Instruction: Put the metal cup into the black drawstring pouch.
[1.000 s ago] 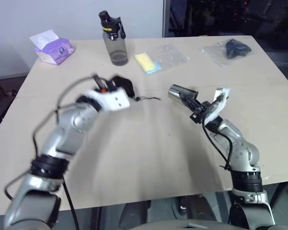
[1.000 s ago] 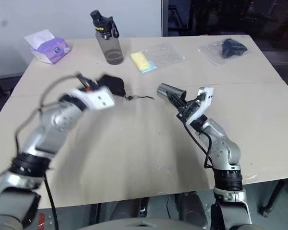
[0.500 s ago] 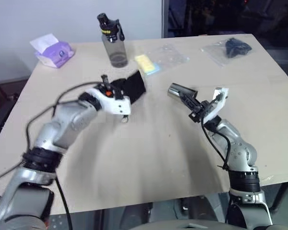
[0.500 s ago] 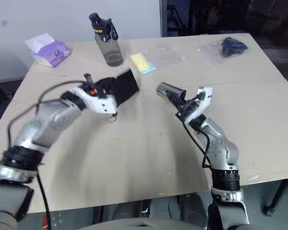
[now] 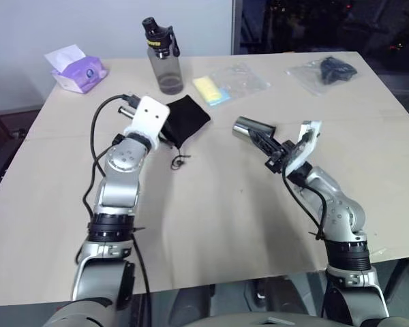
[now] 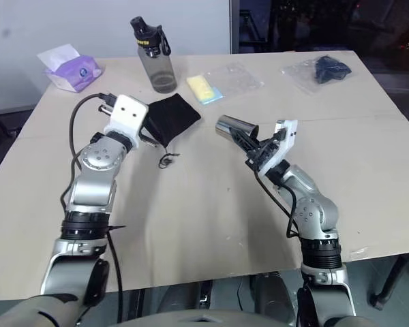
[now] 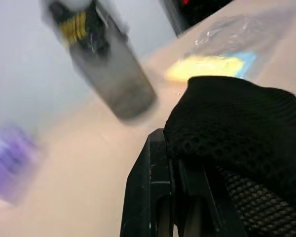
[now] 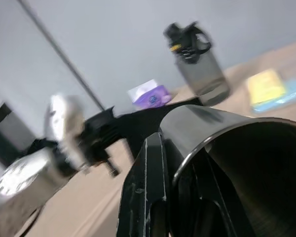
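Note:
The black drawstring pouch [image 5: 188, 117] hangs from my left gripper [image 5: 165, 136], which is shut on its near edge; its thin cord [image 5: 177, 162] trails down to the table. Up close, the mesh pouch [image 7: 246, 148] bulges over one black finger [image 7: 150, 197]. The metal cup [image 5: 248, 128], a shiny steel tumbler, is held on its side above the table, a short way right of the pouch. My right gripper [image 5: 267, 144] is shut on its rim, one finger [image 8: 140, 192] outside the wall, and the cup's open mouth [image 8: 227, 163] faces the right wrist camera.
A tall grey bottle [image 5: 162, 58] with a black cap stands behind the pouch. A purple tissue pack [image 5: 75, 68] lies at the far left, a yellow item in a clear bag [image 5: 221, 85] sits mid-back, and a dark bundle in a clear bag [image 5: 327, 70] rests at the far right.
My left arm has drawn its elbow in and lowered the pouch slightly, the cord now dangling. My right gripper has carried the cup slightly left and up.

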Robot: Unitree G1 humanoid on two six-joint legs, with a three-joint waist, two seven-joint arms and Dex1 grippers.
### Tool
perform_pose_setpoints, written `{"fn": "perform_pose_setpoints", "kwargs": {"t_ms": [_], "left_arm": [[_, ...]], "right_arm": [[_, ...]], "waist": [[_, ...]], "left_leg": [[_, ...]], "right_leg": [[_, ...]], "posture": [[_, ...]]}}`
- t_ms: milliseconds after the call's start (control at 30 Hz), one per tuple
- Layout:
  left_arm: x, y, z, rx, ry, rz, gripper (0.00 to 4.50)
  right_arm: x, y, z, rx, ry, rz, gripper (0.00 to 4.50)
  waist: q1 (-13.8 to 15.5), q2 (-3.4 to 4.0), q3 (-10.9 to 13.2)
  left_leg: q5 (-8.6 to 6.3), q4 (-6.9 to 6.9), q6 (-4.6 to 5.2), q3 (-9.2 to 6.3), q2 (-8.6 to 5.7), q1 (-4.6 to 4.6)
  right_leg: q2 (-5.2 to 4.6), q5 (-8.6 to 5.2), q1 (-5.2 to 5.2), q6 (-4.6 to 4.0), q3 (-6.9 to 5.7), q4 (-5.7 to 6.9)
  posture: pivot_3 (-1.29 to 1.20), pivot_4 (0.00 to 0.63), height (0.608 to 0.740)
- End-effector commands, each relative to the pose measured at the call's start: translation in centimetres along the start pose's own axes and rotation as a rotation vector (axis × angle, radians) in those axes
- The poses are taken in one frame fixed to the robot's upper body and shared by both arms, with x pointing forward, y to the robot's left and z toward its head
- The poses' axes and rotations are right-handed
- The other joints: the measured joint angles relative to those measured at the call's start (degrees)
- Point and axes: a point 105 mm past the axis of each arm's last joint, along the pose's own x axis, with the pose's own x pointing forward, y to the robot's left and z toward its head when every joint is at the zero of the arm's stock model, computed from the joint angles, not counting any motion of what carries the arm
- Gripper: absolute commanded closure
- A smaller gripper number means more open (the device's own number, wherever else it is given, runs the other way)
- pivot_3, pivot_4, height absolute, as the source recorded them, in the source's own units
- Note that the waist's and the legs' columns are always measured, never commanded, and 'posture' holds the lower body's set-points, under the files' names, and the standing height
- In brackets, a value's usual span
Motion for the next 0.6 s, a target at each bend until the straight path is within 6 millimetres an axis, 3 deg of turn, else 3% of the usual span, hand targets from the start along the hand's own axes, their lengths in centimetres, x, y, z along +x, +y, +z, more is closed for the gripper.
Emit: {"fn": "perform_pose_setpoints", "kwargs": {"t_ms": [33,267,600], "left_arm": [[-0.3,-0.8,1.7,-0.384,0.067,-0.002,4.5],[-0.8,-2.7,1.2,-0.547,0.225,-0.023,4.5],[-1.6,-5.2,1.9,-0.578,0.303,-0.114,4.5]], "right_arm": [[0.9,3.5,-1.1,-0.114,0.082,0.17,4.47],[1.7,4.7,-3.2,-0.165,0.15,0.226,4.47],[4.2,4.3,-6.7,-0.234,0.247,0.207,4.47]], "waist": [[0.0,-0.05,0.0],[-0.1,-0.07,0.0],[0.1,-0.08,0.0]], "left_leg": [[0.0,0.01,0.0,-0.08,-0.01,-0.04],[0.01,-0.01,-0.01,-0.16,-0.02,0.07],[0.05,-0.03,-0.1,-0.18,-0.05,0.08]], "right_leg": [[0.0,0.0,0.0,0.0,-0.07,-0.01],[0.01,0.0,0.06,-0.01,-0.09,0.02],[0.0,0.01,0.07,-0.02,-0.09,0.01]], "posture": [[0.0,0.15,0.74],[0.0,0.15,0.74],[0.0,0.15,0.74]]}}
